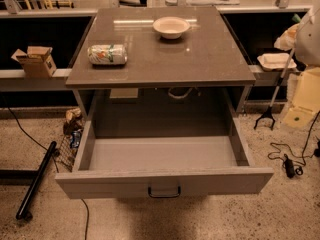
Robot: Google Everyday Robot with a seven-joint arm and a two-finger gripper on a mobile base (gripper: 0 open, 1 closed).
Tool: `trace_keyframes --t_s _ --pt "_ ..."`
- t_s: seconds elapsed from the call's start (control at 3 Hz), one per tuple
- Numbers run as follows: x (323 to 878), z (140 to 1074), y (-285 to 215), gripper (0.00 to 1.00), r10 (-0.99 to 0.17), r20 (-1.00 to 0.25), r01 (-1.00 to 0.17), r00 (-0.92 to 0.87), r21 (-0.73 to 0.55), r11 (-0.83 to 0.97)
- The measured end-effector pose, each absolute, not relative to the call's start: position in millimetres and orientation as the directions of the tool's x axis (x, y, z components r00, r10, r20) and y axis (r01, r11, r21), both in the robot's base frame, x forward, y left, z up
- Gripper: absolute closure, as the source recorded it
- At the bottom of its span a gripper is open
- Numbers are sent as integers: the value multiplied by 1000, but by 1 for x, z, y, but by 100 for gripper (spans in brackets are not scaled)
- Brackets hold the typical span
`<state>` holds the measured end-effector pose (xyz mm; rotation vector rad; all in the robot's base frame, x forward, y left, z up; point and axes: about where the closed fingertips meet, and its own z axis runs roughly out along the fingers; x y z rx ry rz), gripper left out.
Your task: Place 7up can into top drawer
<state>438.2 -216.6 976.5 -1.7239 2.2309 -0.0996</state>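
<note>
The 7up can (107, 54) lies on its side near the left edge of the grey-brown cabinet top (200, 59). The top drawer (110, 183) below is pulled wide open toward me. Its grey inside shows nothing in it, and the dark handle (164, 192) sits at the centre of the front panel. My gripper is partly in view. Its pale blurred shape (307, 34) shows at the right edge, well away from the can.
A white bowl (171, 27) stands at the back middle of the cabinet top. A cardboard box (36, 60) sits on a ledge at left. A black pole (35, 181) and clutter (72, 126) lie on the floor left. A black reacher tool (267, 111) and cables (287, 161) are at right.
</note>
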Motion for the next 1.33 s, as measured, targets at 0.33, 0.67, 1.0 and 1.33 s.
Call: trace_keyframes --t_s 0.33,0.67,1.0,1.33 --pt "448 976 -213 0 -952 -211 -926 -222 -259 273" --pt "490 968 -199 0 -939 -270 -917 -211 -277 285" --pt "537 953 -174 0 -914 -354 -911 -199 -279 306" --pt "573 940 -146 0 -882 -429 -911 -196 -254 326"
